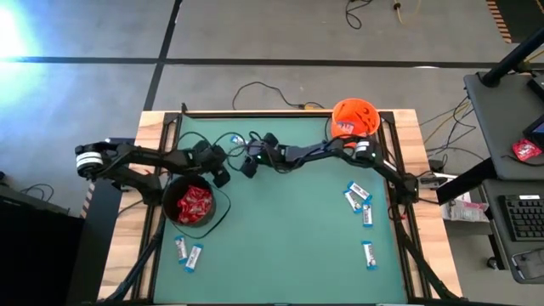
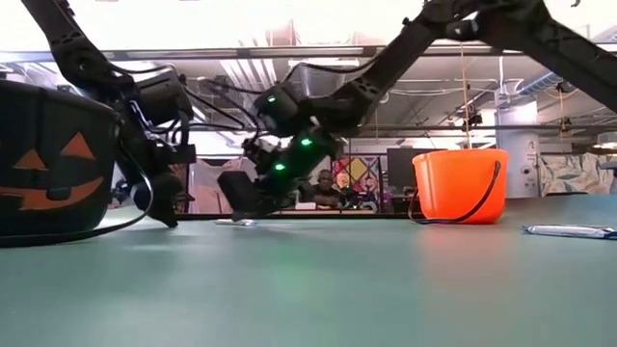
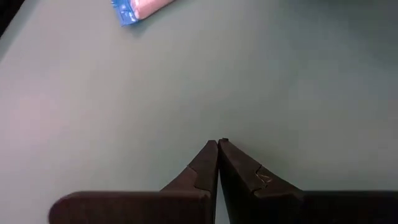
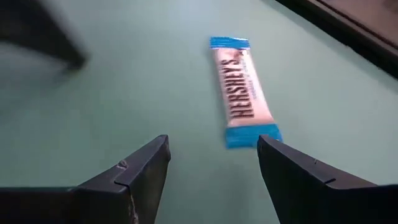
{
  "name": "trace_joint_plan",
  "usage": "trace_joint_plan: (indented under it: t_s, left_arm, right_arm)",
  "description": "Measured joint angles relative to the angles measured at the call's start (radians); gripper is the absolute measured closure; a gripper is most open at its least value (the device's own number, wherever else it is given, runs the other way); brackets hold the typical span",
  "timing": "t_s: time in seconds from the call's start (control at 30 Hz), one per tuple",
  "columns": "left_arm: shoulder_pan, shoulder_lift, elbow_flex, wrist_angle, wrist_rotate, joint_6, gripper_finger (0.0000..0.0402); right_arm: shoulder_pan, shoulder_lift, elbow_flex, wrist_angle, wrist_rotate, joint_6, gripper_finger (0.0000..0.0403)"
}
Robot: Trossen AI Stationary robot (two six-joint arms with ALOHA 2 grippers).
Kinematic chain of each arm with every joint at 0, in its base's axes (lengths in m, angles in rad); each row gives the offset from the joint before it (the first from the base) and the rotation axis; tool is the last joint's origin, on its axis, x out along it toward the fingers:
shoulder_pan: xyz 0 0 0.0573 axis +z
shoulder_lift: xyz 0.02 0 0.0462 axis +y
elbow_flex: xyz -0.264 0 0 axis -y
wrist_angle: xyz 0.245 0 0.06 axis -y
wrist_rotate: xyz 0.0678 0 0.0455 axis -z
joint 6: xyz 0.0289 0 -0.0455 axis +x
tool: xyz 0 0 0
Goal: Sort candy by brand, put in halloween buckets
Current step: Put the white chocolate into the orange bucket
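Note:
A white-and-blue candy bar (image 4: 242, 93) lies flat on the green table just beyond my right gripper (image 4: 214, 165). That gripper is open and low over the table, and its fingers stand short of the bar's near end without touching it. In the high view my right gripper (image 1: 248, 166) reaches to the table's far left part. My left gripper (image 3: 217, 144) is shut with nothing in it, close above bare table beside the black bucket (image 1: 195, 204), which holds several red candies. The same kind of bar (image 3: 140, 9) shows beyond it. The orange bucket (image 1: 354, 116) stands at the far right.
Four white-and-blue bars (image 1: 359, 197) lie at the table's right side, and two more (image 1: 189, 252) lie near the front left. Cables run along the far edge (image 1: 255, 110). Bare green table lies open in the middle (image 1: 289, 229).

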Motion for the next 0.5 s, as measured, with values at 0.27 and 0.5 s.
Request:
trace_joint_plan:
  t_s: [0.27,0.5]
  left_arm:
    - [-0.003,0.000,-0.001,-0.001,0.006,-0.027,0.0401]
    - [-0.003,-0.013,-0.001,-0.009,0.000,-0.023,0.0401]
  right_arm:
    - [-0.020,0.054,0.224,-0.265,0.047,0.112,0.0173]
    - [-0.060,0.094,0.414,-0.395,-0.097,0.315,0.0221]
